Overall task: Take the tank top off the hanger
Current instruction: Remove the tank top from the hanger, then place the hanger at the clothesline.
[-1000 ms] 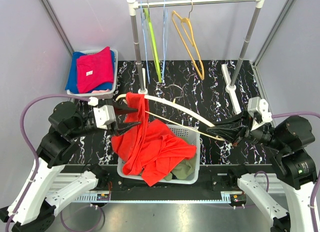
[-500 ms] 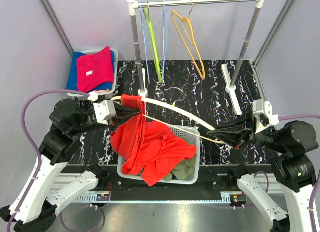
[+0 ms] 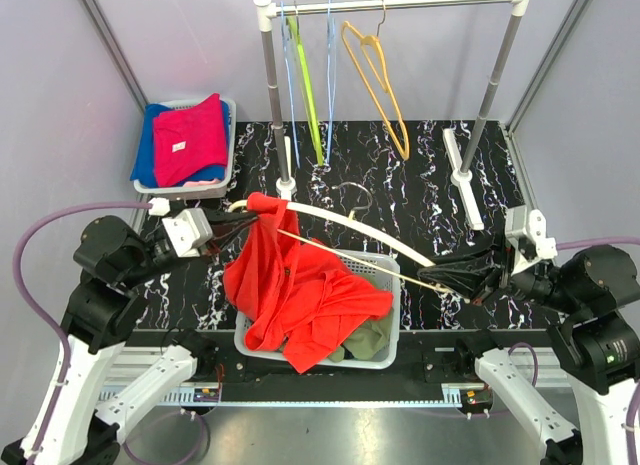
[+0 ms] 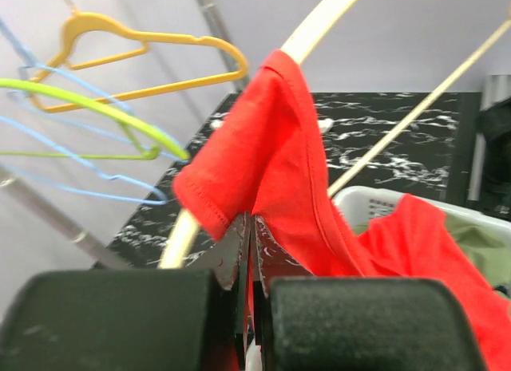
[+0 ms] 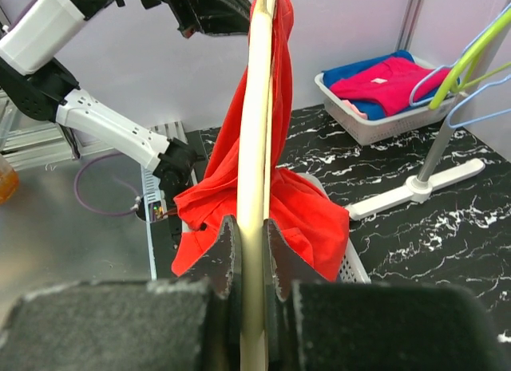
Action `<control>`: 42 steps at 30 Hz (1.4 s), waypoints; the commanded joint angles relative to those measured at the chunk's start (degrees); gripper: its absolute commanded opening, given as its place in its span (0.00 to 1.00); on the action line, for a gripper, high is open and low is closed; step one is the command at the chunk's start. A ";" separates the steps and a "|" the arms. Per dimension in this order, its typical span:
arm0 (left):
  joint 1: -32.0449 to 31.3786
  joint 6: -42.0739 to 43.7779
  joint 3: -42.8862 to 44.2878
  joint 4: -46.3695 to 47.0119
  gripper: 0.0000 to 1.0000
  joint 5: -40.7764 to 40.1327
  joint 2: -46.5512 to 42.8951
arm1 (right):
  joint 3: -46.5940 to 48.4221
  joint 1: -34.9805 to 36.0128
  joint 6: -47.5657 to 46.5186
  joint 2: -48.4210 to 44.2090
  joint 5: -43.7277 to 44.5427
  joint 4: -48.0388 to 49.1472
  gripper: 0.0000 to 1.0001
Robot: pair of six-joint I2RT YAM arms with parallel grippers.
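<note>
A red tank top point(image 3: 300, 295) hangs by one strap over the left end of a cream hanger point(image 3: 350, 225), and its body lies heaped in a white basket point(image 3: 392, 260). My left gripper point(image 3: 230, 243) is shut on the red fabric just below the hanger's left tip. In the left wrist view point(image 4: 249, 227) the cloth point(image 4: 279, 148) is pinched between the jaws. My right gripper point(image 3: 447, 275) is shut on the hanger's right end. In the right wrist view point(image 5: 254, 239) the hanger bar point(image 5: 257, 108) runs away from the jaws, with the tank top point(image 5: 311, 211) draped over it.
A clothes rack point(image 3: 400, 3) stands at the back with yellow point(image 3: 385, 95), green point(image 3: 308, 85) and blue hangers. A basket of blue and pink clothes point(image 3: 185, 140) sits at the back left. Greenish cloth point(image 3: 370, 337) lies under the tank top in the white basket.
My left gripper was open around the strap, has shut on it and drawn back to the left, pulling the fabric. The right gripper has barely moved with the hanger.
</note>
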 commanded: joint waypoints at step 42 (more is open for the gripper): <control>-15.93 -3.73 7.65 1.34 0.00 8.66 14.28 | 28.13 -0.09 5.24 2.87 67.39 -21.96 0.00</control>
